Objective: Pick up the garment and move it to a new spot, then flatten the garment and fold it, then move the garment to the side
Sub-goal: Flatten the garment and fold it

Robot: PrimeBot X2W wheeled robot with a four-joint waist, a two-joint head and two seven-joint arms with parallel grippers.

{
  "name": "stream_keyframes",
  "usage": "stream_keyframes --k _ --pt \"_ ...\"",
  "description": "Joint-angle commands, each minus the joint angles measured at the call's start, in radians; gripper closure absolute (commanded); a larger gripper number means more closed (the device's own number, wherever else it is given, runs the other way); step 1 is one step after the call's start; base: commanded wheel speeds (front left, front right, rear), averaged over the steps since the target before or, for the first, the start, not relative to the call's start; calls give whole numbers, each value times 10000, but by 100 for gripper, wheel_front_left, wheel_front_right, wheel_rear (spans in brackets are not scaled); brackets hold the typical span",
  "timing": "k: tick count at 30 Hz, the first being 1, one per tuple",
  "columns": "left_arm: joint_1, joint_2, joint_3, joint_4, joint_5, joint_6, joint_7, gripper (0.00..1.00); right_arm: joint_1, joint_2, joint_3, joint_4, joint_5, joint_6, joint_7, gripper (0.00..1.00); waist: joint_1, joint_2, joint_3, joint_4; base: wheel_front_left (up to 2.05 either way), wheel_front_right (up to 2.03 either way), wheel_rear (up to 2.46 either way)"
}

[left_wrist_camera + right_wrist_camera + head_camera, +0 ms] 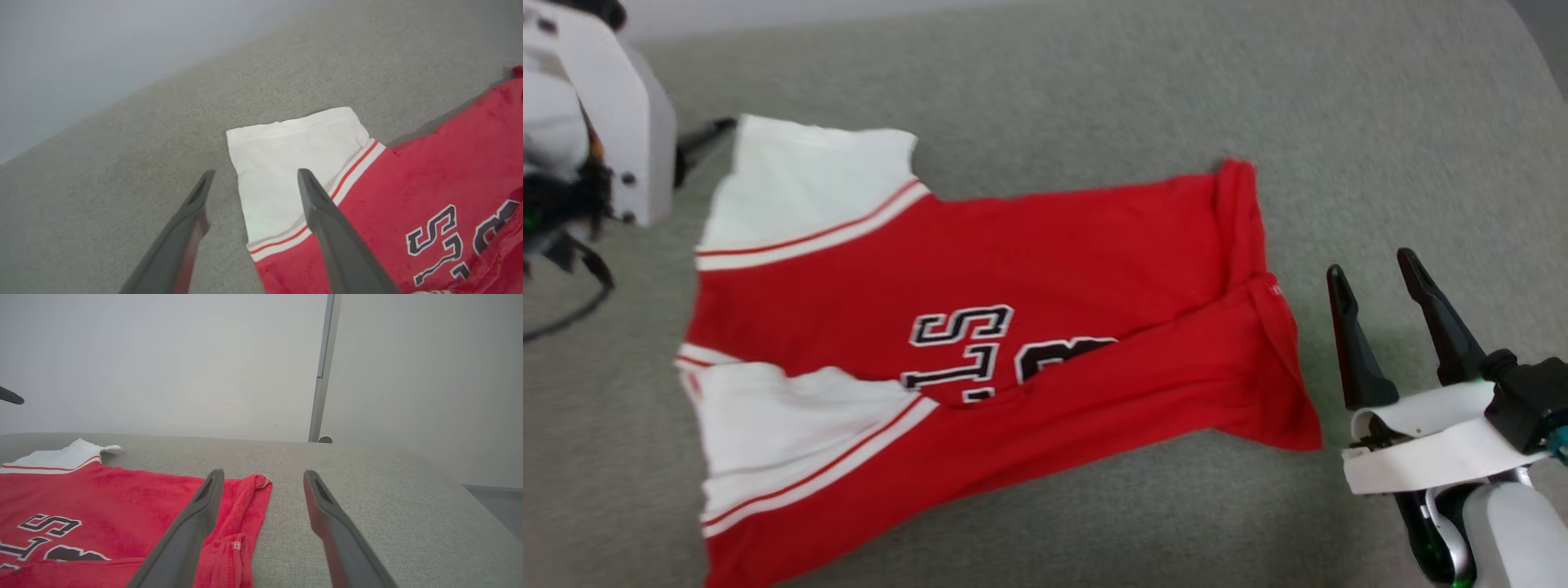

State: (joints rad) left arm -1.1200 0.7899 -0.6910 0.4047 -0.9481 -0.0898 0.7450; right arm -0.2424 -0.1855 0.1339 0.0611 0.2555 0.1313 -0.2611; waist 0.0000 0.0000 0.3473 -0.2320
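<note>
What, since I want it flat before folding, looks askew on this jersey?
The garment is not flat. Its near side is flapped over the front, hiding part of the black lettering along a diagonal fold. The hem end near the open right gripper is bunched and rolled.

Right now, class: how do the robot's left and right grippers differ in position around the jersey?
The left gripper points at the jersey's far white sleeve; the right gripper sits beside its red hem. The left gripper is far-left on the grey surface; the right gripper near-right. Both are open, holding nothing.
</note>
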Motion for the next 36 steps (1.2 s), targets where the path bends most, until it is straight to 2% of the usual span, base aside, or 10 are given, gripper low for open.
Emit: stream_keyframes --k 1,10,24,27,29,30,31,34,35,36 --pt "-314 75 -74 181 58 -3 427 0 -243 134 37 -110 88 -12 -42 0 0 0 1303 -1186 0 0 0" --pt "-1347 568 -531 842 523 -220 1619 0 -334 628 122 -290 176 -12 -49 0 0 0 2137 -1960 0 0 0" --pt "-900 958 -1591 1954 1064 -134 2857 0 -574 683 113 -316 355 -12 -51 0 0 0 2371 -1911 0 0 0" --pt "-705 1115 -1803 2074 1041 -7 3503 17 -576 628 139 -341 349 -12 -51 0 0 0 2343 -1896 0 0 0" --pt "-544 1151 -1837 2128 908 151 3808 47 -611 616 139 -365 414 -12 -51 0 0 0 2334 -1909 0 0 0" --pt "-464 1169 -1867 2117 890 250 3971 43 -620 608 140 -360 438 -12 -51 0 0 0 2336 -1915 0 0 0" --pt "-395 1175 -1901 2125 872 371 4173 26 -622 599 151 -338 471 -12 -51 0 0 0 2344 -1922 0 0 0" --pt "-199 1164 -1953 2065 721 616 4476 61 -708 570 185 -342 522 -12 -51 0 0 0 2400 -1946 0 0 0" --pt "-137 1130 -1936 2077 656 742 4655 100 -742 573 200 -349 580 -12 -51 0 0 0 2415 -1947 0 0 0" --pt "-106 1132 -1952 2041 661 868 4755 100 -778 584 202 -360 672 -12 -51 0 0 0 2424 -1947 0 0 0"
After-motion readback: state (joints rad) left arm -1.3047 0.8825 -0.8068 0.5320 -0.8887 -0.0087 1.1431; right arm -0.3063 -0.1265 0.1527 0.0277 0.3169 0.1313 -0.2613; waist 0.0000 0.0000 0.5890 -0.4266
